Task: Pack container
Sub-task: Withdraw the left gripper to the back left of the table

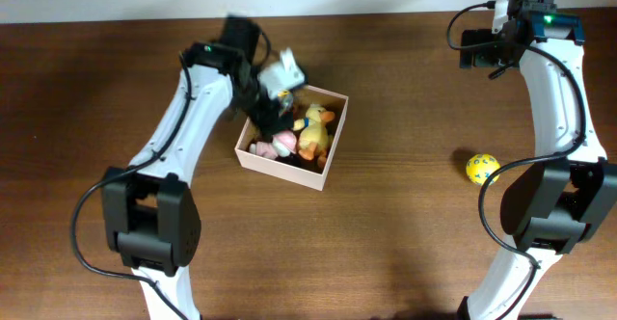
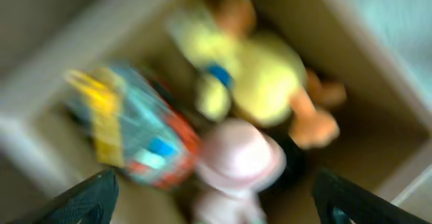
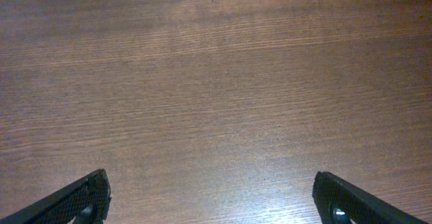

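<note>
A dark brown wooden table (image 1: 405,243) runs to a pale strip at the far edge. The container (image 1: 280,171) sits left of centre and holds a yellow duck plush (image 1: 312,132). A yellow ball (image 1: 482,169) lies well to its right. The left gripper (image 2: 214,200) hangs spread wide over the toys, gripping nothing. The right gripper (image 3: 209,197) is spread wide above bare wood.
</note>
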`<action>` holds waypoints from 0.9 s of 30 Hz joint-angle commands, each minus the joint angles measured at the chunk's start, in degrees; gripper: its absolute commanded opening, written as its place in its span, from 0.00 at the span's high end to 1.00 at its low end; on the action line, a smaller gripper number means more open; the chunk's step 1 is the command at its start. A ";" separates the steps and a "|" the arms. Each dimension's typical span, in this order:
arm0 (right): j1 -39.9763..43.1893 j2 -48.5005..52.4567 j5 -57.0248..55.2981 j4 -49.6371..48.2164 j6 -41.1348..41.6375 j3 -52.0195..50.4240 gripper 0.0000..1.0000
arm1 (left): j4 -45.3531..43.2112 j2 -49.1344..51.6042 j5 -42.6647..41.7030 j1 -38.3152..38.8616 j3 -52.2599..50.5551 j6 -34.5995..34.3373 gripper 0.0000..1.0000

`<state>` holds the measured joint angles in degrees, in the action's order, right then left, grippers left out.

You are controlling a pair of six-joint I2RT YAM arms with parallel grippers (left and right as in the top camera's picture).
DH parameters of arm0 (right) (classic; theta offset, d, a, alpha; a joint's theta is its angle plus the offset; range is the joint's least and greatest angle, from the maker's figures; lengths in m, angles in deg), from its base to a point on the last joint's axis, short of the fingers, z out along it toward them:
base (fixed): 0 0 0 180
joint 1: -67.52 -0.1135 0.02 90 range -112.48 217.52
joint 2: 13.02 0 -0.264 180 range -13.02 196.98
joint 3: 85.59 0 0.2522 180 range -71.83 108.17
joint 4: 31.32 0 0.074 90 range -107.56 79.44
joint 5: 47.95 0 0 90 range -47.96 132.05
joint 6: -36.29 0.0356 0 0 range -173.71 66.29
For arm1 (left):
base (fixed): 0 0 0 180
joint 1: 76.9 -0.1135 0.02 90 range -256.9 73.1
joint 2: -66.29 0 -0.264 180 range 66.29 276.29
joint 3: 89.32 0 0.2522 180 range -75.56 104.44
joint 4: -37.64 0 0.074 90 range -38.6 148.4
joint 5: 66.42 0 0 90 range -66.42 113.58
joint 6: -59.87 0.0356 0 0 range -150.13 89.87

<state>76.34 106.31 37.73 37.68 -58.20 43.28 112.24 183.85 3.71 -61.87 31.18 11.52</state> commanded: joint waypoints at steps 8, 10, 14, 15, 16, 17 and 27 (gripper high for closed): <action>-0.07 0.31 -0.66 0.00 0.22 1.05 0.01 | -8.26 -0.13 36.06 -6.97 12.39 -43.71 0.06; -0.07 0.31 -0.66 0.00 0.24 1.05 0.01 | -8.20 -0.13 36.68 -9.55 12.39 -47.54 0.06; -0.07 0.31 -0.66 0.00 0.22 1.05 0.01 | -8.59 -0.13 36.83 -14.16 12.39 -51.54 0.04; -0.07 0.31 -0.66 0.00 0.22 1.05 0.01 | -8.79 -0.13 36.81 -15.17 12.39 -51.69 0.02; -0.07 0.31 -0.66 0.00 0.22 1.05 0.01 | -9.01 -0.13 36.81 -16.02 12.39 -51.69 0.01; -0.07 0.31 -0.66 0.00 0.22 1.05 0.01 | -9.18 -0.13 36.79 -16.87 12.39 -51.69 0.01; -0.07 0.31 -0.66 0.00 0.22 1.05 0.01 | -9.40 -0.13 36.63 -18.56 12.39 -51.67 0.01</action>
<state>76.34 106.31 37.73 37.68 -58.22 43.28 102.93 183.85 39.55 -80.60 43.42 -39.01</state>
